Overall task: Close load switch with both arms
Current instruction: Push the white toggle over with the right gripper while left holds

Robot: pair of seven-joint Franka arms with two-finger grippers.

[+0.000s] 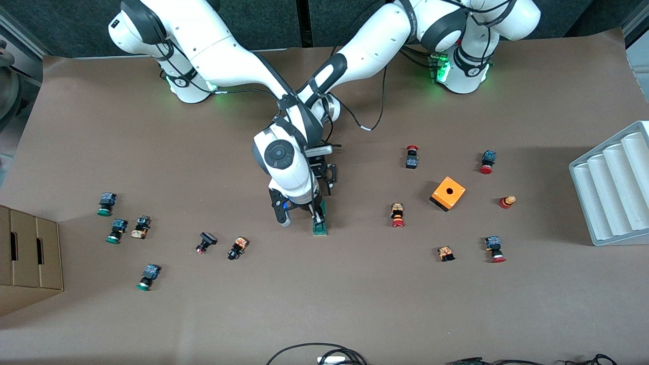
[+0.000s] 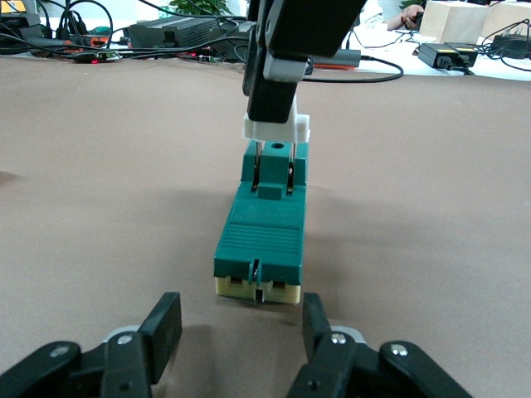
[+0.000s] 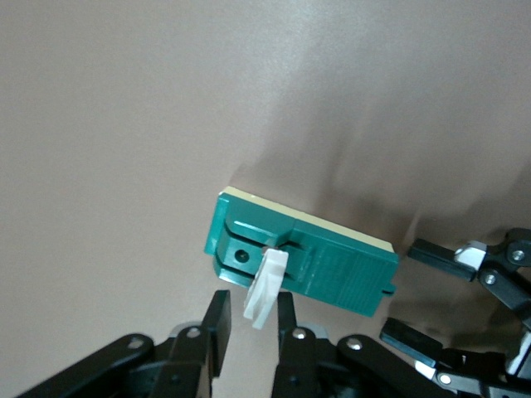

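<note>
The dark-green load switch (image 1: 320,226) (image 2: 261,236) (image 3: 332,261) lies flat on the brown table near its middle. Its white lever (image 2: 276,128) (image 3: 264,286) stands up at the end nearer the front camera. My right gripper (image 1: 318,215) (image 3: 251,303) (image 2: 274,79) comes down from above and is closing on that lever. My left gripper (image 1: 326,190) (image 2: 242,311) (image 3: 419,290) sits low by the table at the switch's other end. It is open, its fingers (image 2: 166,319) standing wider than the switch and just short of it.
An orange cube with a hole (image 1: 447,193) and several red-capped push-buttons (image 1: 398,215) lie toward the left arm's end. Green-capped push-buttons (image 1: 115,230) lie toward the right arm's end, by a cardboard box (image 1: 28,253). A white ridged tray (image 1: 613,187) stands at the left arm's table edge.
</note>
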